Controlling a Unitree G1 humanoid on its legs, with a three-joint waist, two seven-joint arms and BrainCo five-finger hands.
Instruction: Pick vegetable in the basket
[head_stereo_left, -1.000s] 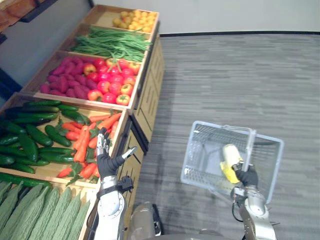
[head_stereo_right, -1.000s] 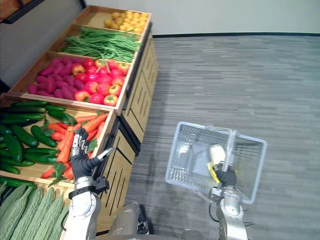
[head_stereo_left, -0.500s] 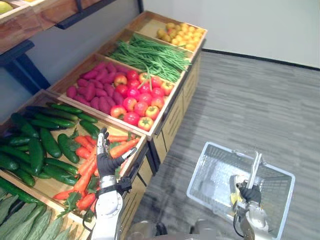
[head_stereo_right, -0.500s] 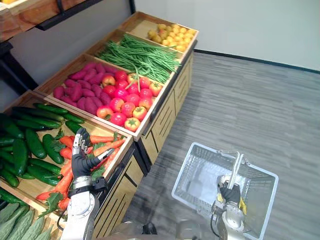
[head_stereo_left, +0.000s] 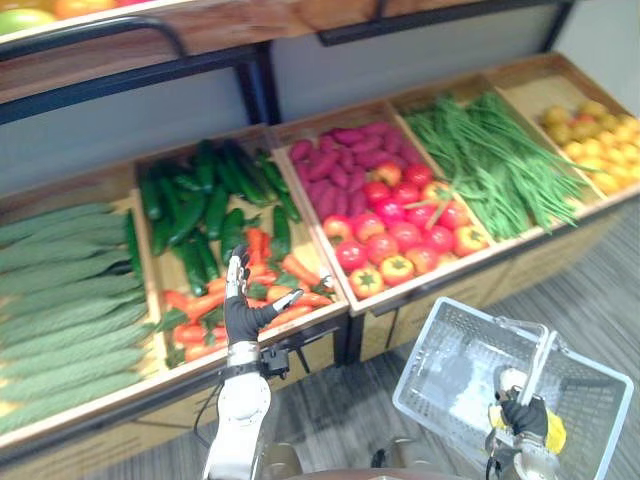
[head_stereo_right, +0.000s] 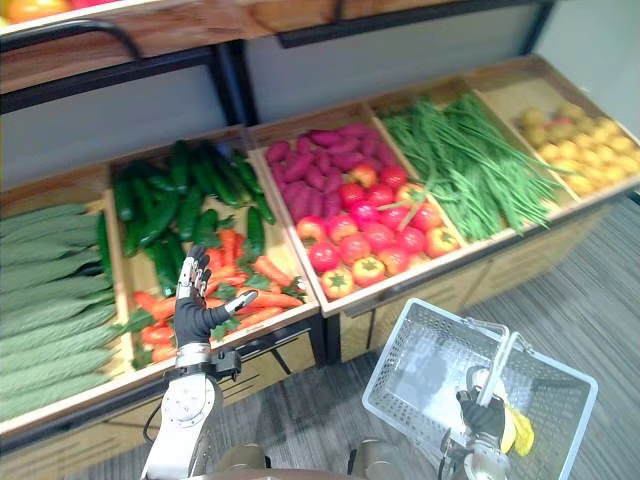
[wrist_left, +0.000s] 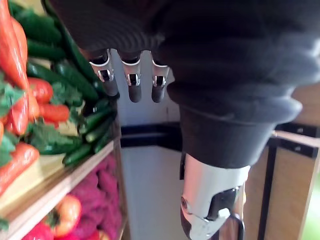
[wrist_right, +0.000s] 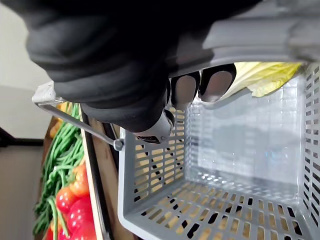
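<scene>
My left hand (head_stereo_left: 243, 318) is open, with its fingers (wrist_left: 131, 86) straight, and hovers over the front of the crate of orange carrots (head_stereo_left: 290, 275). It holds nothing. My right hand (head_stereo_left: 526, 416) is shut on the handle (wrist_right: 260, 35) of the grey plastic basket (head_stereo_left: 455, 312), which hangs low on the right in front of the stand. A pale yellow vegetable (head_stereo_right: 516, 428) lies in the basket by that hand, also seen past the fingers as a yellow husk (wrist_right: 265, 77).
The wooden stand holds crates of ridged green gourds (head_stereo_left: 60, 290), dark cucumbers (head_stereo_left: 200, 200), purple sweet potatoes (head_stereo_left: 335, 165) with tomatoes (head_stereo_left: 400, 235), green beans (head_stereo_left: 490, 160) and yellow fruit (head_stereo_left: 590, 120). A dark-framed upper shelf (head_stereo_left: 150, 40) runs above. Grey floor lies at the right.
The whole picture has swung round to face the stand, so the camera moved. The left hand stays open over the carrots and the right hand keeps hold of the basket handle.
</scene>
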